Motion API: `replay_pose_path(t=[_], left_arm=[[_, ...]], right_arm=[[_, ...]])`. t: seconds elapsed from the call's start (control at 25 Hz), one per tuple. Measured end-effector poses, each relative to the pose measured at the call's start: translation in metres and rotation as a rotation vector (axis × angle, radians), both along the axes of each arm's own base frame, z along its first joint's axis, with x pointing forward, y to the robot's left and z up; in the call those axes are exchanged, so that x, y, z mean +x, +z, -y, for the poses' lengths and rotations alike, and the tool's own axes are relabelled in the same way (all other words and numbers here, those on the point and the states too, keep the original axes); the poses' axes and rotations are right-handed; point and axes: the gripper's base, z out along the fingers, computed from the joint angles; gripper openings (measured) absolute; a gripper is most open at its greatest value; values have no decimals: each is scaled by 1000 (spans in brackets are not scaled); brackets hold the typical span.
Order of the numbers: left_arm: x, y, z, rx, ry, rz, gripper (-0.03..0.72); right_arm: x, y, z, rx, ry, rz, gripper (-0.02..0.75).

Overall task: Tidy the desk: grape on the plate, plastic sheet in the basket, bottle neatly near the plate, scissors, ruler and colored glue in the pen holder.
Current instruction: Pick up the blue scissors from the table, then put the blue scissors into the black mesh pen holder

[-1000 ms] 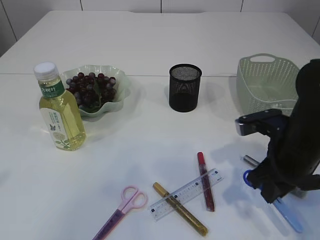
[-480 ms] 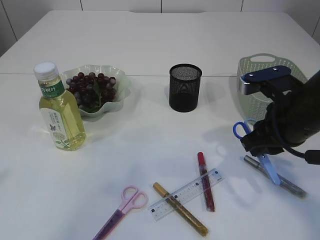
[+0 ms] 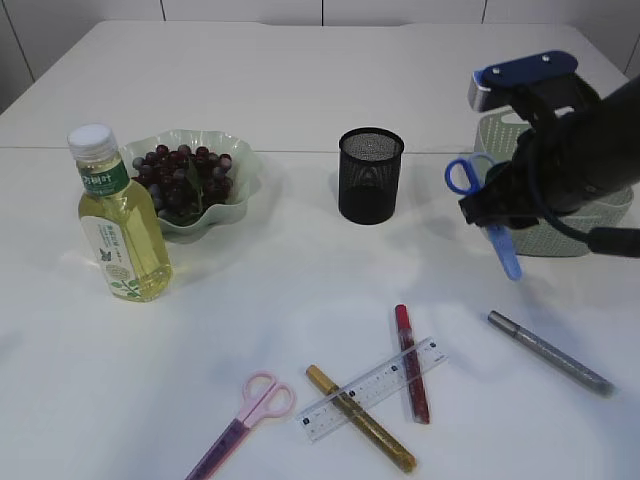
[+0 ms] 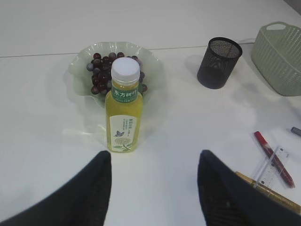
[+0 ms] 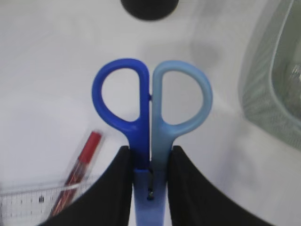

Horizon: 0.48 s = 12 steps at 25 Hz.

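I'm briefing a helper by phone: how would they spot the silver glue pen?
Start at the green basket on the table's right side and come toward the near edge. The silver glue pen lies alone there on the bare tabletop. The gold pen and red pen lie crossed with the ruler, further left.

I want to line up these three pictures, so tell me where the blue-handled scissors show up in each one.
Exterior view: blue-handled scissors at right, lifted off the table in the right gripper, beside the green basket.
Left wrist view: not in it.
Right wrist view: centre frame, handle loops up, pinched between the black fingers.
Shared landmark: the black mesh pen holder.
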Motion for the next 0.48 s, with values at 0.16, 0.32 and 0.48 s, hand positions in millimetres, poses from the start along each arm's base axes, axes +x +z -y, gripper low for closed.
replay_pose_path(t=[0.16, 0.32, 0.48], left_arm=[[0, 0, 0, -1, 1, 4, 425], [0, 0, 0, -1, 1, 4, 425], [0, 0, 0, -1, 1, 4, 425]], right_arm=[[17, 14, -4, 20, 4, 119, 188], [29, 17, -8, 46, -1, 224, 188], [40, 14, -21, 61, 25, 327, 188]])
